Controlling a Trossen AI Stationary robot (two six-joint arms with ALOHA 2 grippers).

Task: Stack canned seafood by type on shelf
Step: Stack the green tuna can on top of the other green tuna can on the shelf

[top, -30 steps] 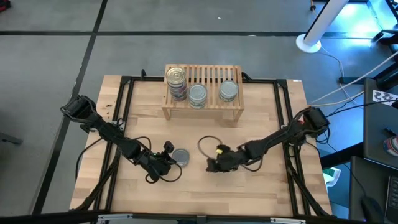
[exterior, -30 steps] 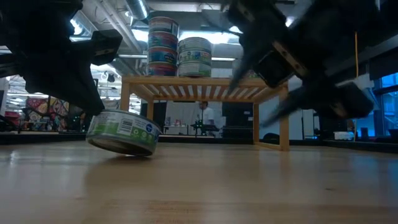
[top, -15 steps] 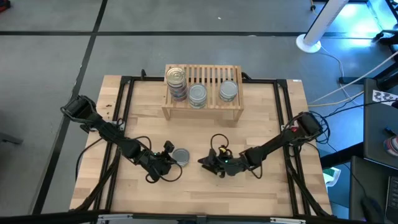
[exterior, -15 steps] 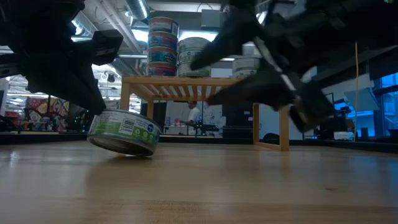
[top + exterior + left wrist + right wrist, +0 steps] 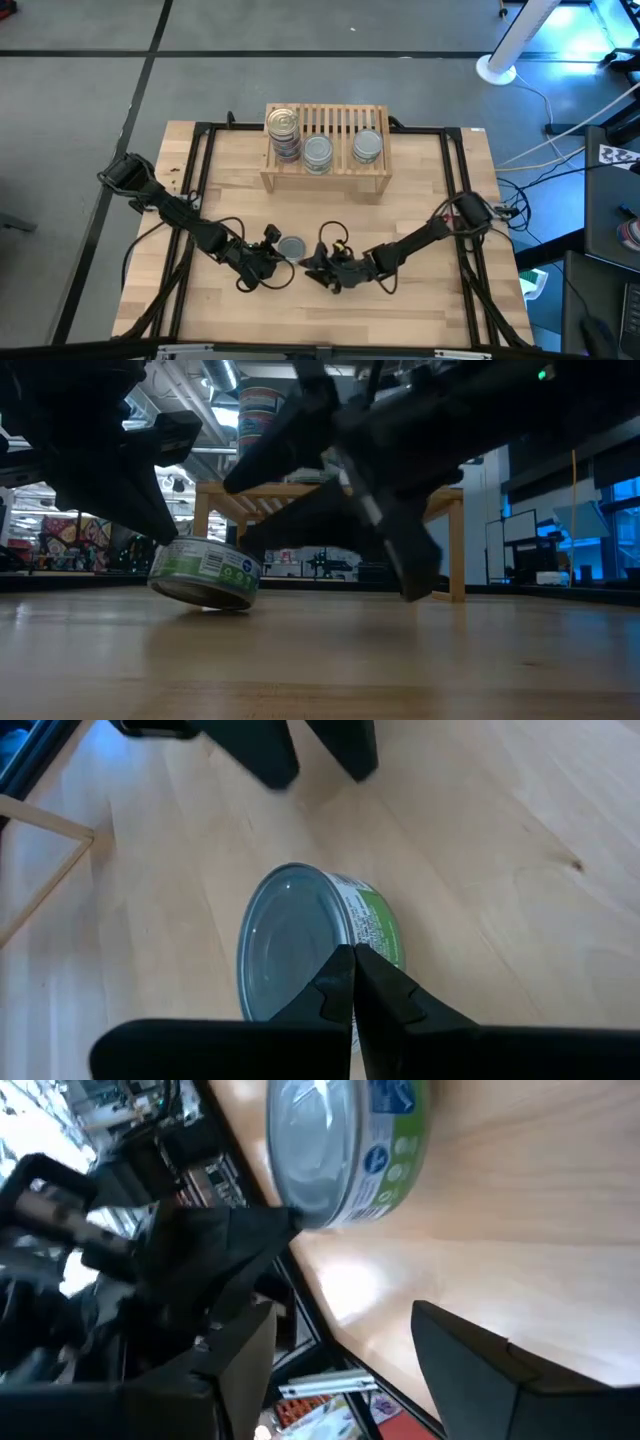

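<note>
Tin: a green-labelled tin (image 5: 292, 247) sits tilted on the table (image 5: 420, 200), one edge lifted, near the front and well apart from the shelf (image 5: 327, 178).
Left gripper: the left gripper (image 5: 353, 982) has its fingers pressed together, tips against the tin's near rim (in the low view the tin looks propped on them).
Right gripper: the right gripper (image 5: 318, 265) is low over the table just beside the tin, fingers spread, aimed at it but not yet around it.
Shelf: three stacks already stand on top: a tall blue-red stack (image 5: 284, 130), a middle stack (image 5: 318, 152) and another tin (image 5: 367, 146).
Step in hand: by the look of it, the pick-up of the last loose tin, the left arm tipping it for the right.
Next move: the right fingers likely need to straddle the raised tin and close squarely; a slip off the left tips would drop it flat.
</note>
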